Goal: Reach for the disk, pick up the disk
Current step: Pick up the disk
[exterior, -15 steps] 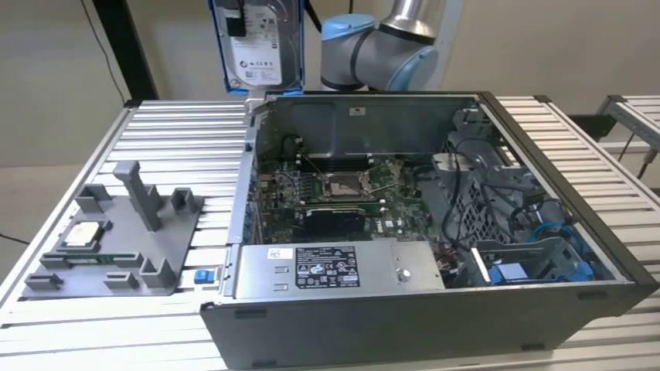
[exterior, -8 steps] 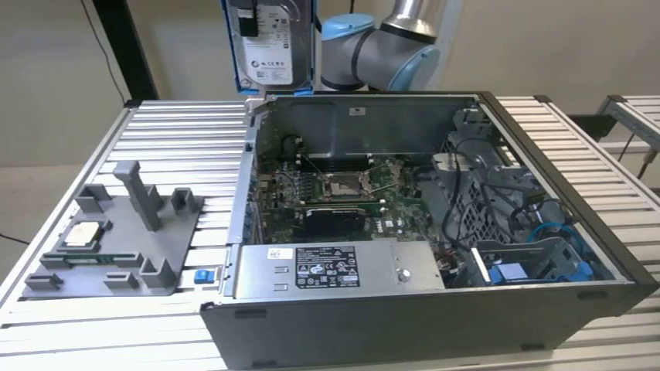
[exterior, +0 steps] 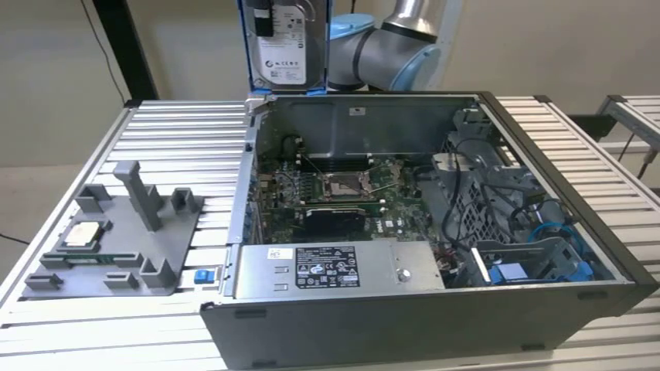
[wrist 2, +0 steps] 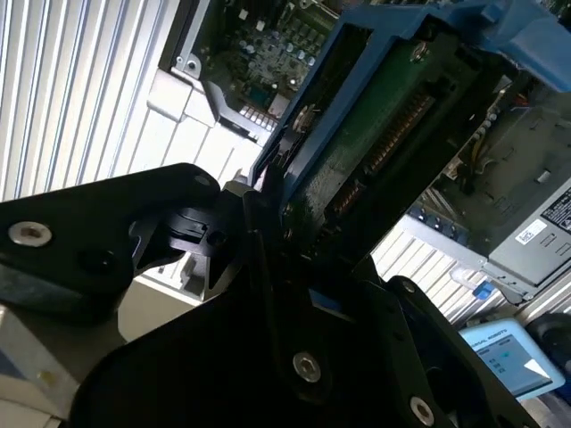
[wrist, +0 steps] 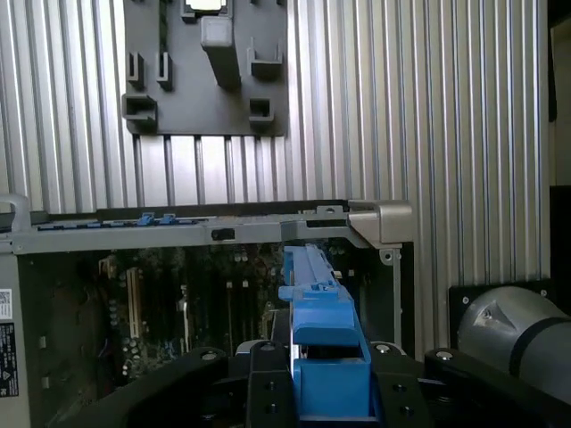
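The disk (exterior: 284, 48) hangs upright in the air above the back left corner of the open computer case (exterior: 413, 328), label side facing the exterior camera, its blue bracket along both edges. In the second wrist view the disk (wrist 2: 385, 134) shows its green circuit-board side, and the black gripper (wrist 2: 272, 209) is shut on its blue frame. In the first wrist view the bracket's blue edge (wrist: 317, 308) stands between the black fingers (wrist: 268, 374), above the case's inside.
A grey fixture plate (exterior: 154, 259) with upright pegs lies at the exterior view's left on the slatted aluminium table (exterior: 196, 139); a square silver chip (exterior: 83, 234) rests on it. The arm's grey joint (exterior: 387, 50) is behind the case. Cables and a blue part crowd the case's right end.
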Controlling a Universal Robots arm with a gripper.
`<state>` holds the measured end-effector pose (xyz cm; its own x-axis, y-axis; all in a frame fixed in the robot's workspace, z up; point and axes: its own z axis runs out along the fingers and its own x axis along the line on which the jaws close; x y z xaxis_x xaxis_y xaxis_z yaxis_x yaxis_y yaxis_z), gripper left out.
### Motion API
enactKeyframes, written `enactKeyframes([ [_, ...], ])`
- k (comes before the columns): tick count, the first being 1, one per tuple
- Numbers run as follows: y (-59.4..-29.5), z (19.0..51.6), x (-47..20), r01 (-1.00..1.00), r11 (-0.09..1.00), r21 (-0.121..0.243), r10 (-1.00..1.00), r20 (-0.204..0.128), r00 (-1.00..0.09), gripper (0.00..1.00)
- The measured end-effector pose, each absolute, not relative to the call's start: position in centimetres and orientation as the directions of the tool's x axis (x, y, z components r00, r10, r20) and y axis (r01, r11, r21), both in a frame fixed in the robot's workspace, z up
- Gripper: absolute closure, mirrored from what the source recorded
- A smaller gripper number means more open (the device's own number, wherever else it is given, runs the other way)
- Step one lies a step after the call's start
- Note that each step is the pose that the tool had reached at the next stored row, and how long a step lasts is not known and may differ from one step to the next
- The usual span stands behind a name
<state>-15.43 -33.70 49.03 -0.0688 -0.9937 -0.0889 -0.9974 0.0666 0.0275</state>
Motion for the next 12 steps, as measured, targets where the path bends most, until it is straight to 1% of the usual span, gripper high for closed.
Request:
enactKeyframes([
  [12, -33.7, 49.0, -13.5, -0.997, 0.067, 0.028, -0.994, -0.089, -0.069, 1.0],
])
